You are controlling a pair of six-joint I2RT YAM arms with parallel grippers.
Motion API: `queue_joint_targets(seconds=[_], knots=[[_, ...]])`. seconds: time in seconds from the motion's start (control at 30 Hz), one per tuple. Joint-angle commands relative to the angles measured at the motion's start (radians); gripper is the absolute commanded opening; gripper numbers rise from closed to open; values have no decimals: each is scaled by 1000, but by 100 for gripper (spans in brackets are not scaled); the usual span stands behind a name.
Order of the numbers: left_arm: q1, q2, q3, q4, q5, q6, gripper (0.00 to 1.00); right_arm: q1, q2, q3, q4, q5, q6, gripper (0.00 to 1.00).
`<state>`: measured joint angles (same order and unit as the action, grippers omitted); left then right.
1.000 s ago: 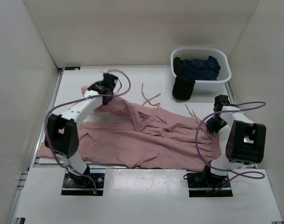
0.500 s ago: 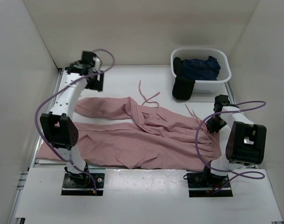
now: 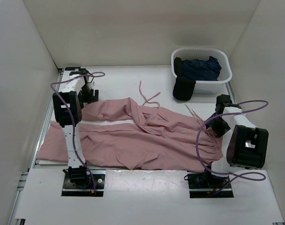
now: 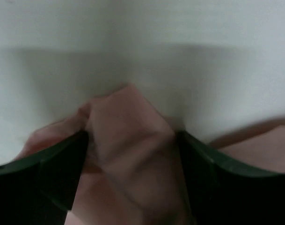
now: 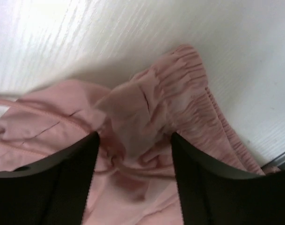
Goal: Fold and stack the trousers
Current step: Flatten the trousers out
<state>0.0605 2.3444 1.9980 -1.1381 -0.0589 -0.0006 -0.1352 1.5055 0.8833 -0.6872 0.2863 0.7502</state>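
Observation:
The dusty-pink trousers (image 3: 147,136) lie spread across the table, waistband at the right, two legs running left. Their thin drawstrings (image 3: 149,98) trail toward the back. My left gripper (image 3: 88,95) sits low at the far end of the upper leg. In the left wrist view it (image 4: 132,136) is open, with a peaked fold of the pink fabric (image 4: 128,154) filling the gap between the fingers. My right gripper (image 3: 216,125) hovers over the waistband's right end. The right wrist view shows it (image 5: 134,137) open too, above the bunched, gathered waistband (image 5: 189,89).
A white basket (image 3: 225,77) stands at the back right, holding dark navy garments (image 3: 200,68). One black piece (image 3: 183,88) hangs over its front onto the table. White walls close in on three sides. The lower leg's end (image 3: 48,145) reaches the table's left edge.
My left arm let the upper leg drop flat, swung up toward the back, then came down at that leg's end. My right jaws went from shut to open over the waistband.

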Motion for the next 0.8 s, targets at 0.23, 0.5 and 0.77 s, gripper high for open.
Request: queue_joint_targets(seconds=[0.23, 0.5, 0.77], knots=[[-31, -284, -275, 63, 28, 1, 14, 104, -58, 282, -21, -27, -20, 80], [-71, -595, -367, 138, -182, 1, 14, 124, 205, 293, 0, -52, 136, 80], [-120, -991, -1110, 173, -234, 1, 14, 124, 314, 235, 20, -72, 196, 79]])
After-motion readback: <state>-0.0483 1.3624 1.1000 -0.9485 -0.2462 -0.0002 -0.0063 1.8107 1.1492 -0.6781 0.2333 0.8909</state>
